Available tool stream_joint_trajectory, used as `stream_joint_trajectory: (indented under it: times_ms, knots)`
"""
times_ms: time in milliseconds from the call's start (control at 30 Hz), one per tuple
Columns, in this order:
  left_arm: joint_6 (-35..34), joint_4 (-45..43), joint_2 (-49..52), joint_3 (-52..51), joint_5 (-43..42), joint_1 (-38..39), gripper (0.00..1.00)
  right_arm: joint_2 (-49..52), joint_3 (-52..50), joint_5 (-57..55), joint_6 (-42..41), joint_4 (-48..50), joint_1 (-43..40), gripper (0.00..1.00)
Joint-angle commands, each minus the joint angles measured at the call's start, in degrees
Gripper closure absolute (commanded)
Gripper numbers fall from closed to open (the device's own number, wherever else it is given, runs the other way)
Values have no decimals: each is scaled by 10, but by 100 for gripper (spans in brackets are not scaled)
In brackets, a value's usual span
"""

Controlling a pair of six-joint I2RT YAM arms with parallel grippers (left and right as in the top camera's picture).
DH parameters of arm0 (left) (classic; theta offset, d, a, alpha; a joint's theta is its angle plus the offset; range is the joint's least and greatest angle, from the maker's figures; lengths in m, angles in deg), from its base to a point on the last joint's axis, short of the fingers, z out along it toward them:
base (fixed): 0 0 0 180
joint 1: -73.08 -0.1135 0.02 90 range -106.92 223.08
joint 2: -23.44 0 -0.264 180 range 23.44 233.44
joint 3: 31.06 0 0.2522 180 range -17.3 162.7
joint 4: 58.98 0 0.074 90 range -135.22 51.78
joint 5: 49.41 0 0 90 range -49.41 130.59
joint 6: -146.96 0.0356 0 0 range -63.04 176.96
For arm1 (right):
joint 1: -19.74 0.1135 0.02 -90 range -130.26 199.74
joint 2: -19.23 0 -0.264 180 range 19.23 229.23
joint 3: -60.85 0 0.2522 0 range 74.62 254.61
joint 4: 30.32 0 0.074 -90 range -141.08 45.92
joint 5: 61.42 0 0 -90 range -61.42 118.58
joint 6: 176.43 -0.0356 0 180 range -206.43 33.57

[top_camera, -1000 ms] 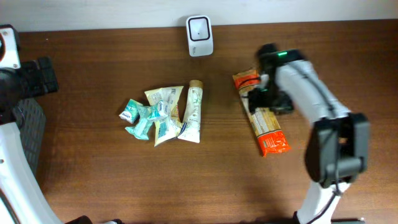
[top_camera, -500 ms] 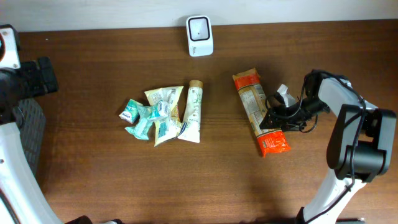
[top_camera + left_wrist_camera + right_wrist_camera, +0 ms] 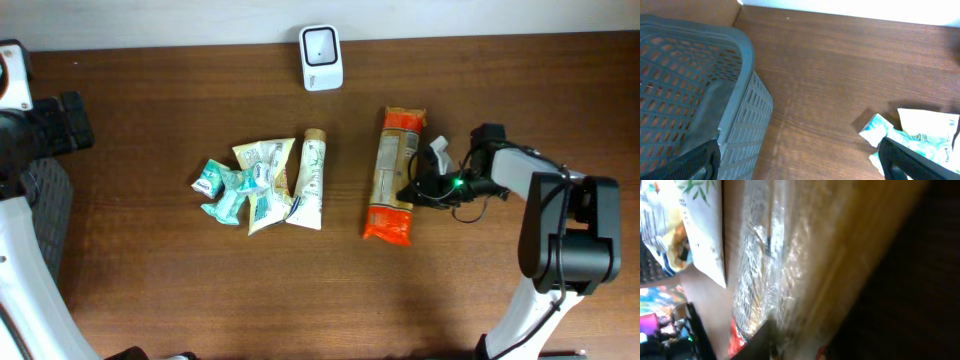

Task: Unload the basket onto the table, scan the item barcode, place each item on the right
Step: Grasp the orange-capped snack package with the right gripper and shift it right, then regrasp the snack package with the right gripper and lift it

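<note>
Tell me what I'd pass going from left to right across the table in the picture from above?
grey basket → pile of small packets → white tube → long orange packet → right gripper

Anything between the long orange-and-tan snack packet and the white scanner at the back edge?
Nothing visible. In the overhead view only bare brown wooden table lies between the long orange-and-tan snack packet and the white scanner. The pile of white and teal tubes and sachets sits off that line. The right gripper is at the packet's edge.
</note>
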Motion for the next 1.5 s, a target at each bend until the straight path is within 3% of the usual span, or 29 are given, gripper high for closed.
stream_joint_trajectory:
  times_ms: [0, 167, 333, 467, 533, 733, 833, 1000, 1200, 1433, 1467]
  knots:
    - [7, -1, 1, 1, -6, -4, 1, 27, -21, -81, -77, 17, 6, 96]
    - [7, -1, 1, 1, -6, -4, 1, -24, 30, -108, -108, -55, -9, 96]
    - [7, -1, 1, 1, -6, -4, 1, -137, 171, -372, -194, -269, 56, 96]
    - [7, -1, 1, 1, -6, -4, 1, -122, 216, -709, -317, -388, 182, 96]
    - [7, -1, 1, 1, -6, -4, 1, -89, 216, -760, -337, -411, 232, 96]
    - [7, -1, 1, 1, -6, -4, 1, 31, 216, -765, -389, -409, 335, 95]
    - [7, -1, 1, 1, -6, -4, 1, 33, 216, -744, -386, -377, 375, 53]
    - [7, -1, 1, 1, -6, -4, 1, -2, 219, -685, -403, -354, 365, 37]
    - [7, -1, 1, 1, -6, -4, 1, -34, 195, -551, -399, -351, 293, 31]
    - [7, -1, 1, 1, -6, -4, 1, -34, 67, -575, -400, -254, 291, 30]
    - [7, -1, 1, 1, -6, -4, 1, -34, 55, -604, -404, -244, 291, 26]
